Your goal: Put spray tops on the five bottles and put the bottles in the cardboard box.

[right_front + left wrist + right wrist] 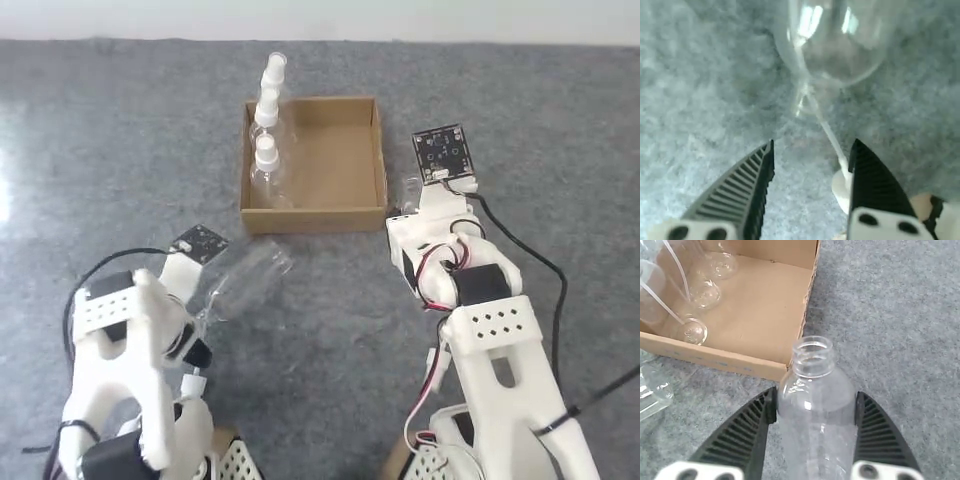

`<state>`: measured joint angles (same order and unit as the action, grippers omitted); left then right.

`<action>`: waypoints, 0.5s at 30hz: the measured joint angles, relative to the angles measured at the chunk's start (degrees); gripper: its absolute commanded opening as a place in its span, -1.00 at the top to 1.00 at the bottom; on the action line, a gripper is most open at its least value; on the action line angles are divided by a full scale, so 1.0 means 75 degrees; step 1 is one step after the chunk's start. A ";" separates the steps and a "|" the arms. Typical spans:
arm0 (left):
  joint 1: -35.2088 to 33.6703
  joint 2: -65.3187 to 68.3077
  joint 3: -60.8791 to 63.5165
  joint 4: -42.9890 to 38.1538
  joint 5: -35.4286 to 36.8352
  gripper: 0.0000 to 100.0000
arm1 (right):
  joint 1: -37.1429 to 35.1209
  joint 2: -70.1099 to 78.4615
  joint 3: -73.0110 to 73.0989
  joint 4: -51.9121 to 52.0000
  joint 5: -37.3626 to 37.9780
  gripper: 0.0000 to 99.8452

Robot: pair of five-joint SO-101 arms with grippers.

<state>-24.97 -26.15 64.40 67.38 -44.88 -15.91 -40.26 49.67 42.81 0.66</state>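
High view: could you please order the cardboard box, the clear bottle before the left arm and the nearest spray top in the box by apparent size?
1. cardboard box, clearly largest.
2. clear bottle, in between.
3. spray top, plainly smallest.

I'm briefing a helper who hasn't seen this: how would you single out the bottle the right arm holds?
Find the cardboard box. Off its near right corner, the right end effector grips a clear bottle. Unlike the three bottles in the box, its neck is open, with no spray top.
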 measured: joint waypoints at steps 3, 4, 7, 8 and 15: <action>0.0059 0.0000 0.0094 -0.0246 0.0352 0.81 | 0.0000 0.0000 0.0000 0.0000 0.0000 0.67; 0.0070 0.0000 0.0094 -0.0258 0.0387 0.88 | 0.0000 0.0000 0.0000 0.0000 0.0000 0.67; 0.0105 0.0000 0.0094 -0.0258 0.0410 0.98 | 0.0035 0.0000 0.0000 0.0000 0.0000 0.67; 0.0105 0.0000 0.0094 -0.0258 0.0410 0.97 | 0.0082 0.0000 0.0000 0.0000 0.0000 0.67; 0.0000 0.0000 0.0047 -0.0199 0.0410 0.98 | 0.0188 0.0000 0.0000 0.0000 0.0000 0.67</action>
<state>-24.97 -26.15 64.75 65.89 -41.80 -14.51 -40.26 49.67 42.81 0.66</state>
